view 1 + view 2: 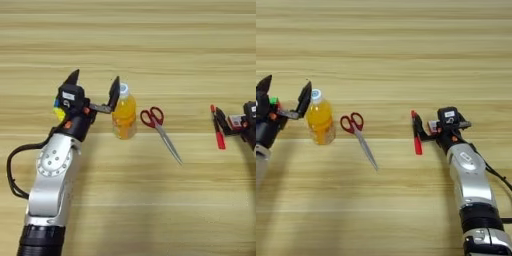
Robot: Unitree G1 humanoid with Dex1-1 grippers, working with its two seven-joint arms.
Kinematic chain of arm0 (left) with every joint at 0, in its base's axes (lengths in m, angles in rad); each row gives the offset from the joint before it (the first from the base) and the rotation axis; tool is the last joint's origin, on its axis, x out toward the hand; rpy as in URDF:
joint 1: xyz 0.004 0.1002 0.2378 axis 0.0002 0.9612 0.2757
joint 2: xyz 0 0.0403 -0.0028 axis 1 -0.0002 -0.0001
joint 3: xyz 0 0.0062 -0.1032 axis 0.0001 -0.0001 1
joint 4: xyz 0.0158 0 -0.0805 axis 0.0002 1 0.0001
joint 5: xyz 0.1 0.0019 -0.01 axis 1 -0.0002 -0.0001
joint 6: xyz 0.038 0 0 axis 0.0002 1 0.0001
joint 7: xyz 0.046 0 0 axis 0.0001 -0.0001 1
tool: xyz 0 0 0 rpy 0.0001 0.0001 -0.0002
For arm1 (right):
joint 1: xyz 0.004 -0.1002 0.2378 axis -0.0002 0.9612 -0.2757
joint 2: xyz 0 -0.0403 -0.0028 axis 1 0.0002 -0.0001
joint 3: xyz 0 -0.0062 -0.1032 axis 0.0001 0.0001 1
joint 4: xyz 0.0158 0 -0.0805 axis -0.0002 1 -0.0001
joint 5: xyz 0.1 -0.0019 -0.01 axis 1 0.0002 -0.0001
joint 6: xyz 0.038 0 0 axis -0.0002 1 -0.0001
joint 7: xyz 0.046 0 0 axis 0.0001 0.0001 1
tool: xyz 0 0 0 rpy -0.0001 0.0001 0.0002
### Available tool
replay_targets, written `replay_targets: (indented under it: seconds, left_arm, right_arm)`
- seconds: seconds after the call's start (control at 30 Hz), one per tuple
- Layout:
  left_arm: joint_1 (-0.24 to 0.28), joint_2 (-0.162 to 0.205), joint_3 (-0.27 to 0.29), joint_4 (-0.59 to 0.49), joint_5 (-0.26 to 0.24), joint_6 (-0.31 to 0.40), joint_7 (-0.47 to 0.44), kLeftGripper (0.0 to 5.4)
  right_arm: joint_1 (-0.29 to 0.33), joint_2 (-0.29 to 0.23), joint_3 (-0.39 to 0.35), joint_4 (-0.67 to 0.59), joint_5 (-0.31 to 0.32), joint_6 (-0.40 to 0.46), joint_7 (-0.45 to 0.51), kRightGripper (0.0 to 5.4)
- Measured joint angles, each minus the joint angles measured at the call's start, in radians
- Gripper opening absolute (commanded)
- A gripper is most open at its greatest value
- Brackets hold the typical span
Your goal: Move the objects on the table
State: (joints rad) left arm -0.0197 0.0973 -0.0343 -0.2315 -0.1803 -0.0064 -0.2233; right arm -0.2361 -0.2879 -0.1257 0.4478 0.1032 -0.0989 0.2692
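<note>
L gripper [95, 89]: jaws wide apart, nothing held; one finger up-left, the other touching or just beside the bottle's cap end. I read it as lining up on the bottle.
R gripper [423, 126]: black fingers right at the pen and card; they're wide apart, not pinched on anything.
Bottle [124, 114]: orange juice, white cap, standing on the table w/ cap pointing up. Prob. full so fairly heavy; smooth round plastic, will tip or slip. I'd grab mid-body, across the width, not the cap.
Cube [59, 111]: multicoloured, mostly hidden behind L wrist. Stiff, light, flat faces, easy pinch.
Scissors [160, 131]: red handles, blades closed, pointing toward me and right, just beside bottle. Thin, flat, hard to get under; I'd take the handle loops.
Pen [416, 134]: red, thin, light, rolls.
Card [433, 125]: red/white, between R finger and gripper body.
Table [150, 210]: wood planks.
</note>
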Motion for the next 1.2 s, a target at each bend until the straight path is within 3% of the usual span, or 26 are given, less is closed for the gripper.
replay_targets:
  seconds: [0.33, 0.5, 0.73, 1.2]
  left_arm:
    - [0.015, 0.014, -0.066, -0.036, 0.031, 0.0, -0.037, 5.4]
    - [0.016, 0.015, -0.072, -0.03, 0.052, 0.0, -0.038, 5.4]
    - [0.013, 0.014, -0.09, 0.015, 0.093, -0.008, -0.033, 5.4]
    - [-0.022, -0.001, -0.09, 0.14, 0.096, -0.043, -0.037, 5.4]
  right_arm:
    - [0.0, 0.002, 0.001, 0.0, 0.0, 0.0, 0.0, 5.36]
    - [0.0, 0.003, 0.001, 0.0, 0.0, 0.0, 0.0, 5.36]
    - [0.0, 0.008, 0.001, 0.001, 0.0, 0.0, 0.001, 5.36]
    - [0.0, 0.013, 0.005, 0.001, -0.001, 0.0, 0.0, 5.36]
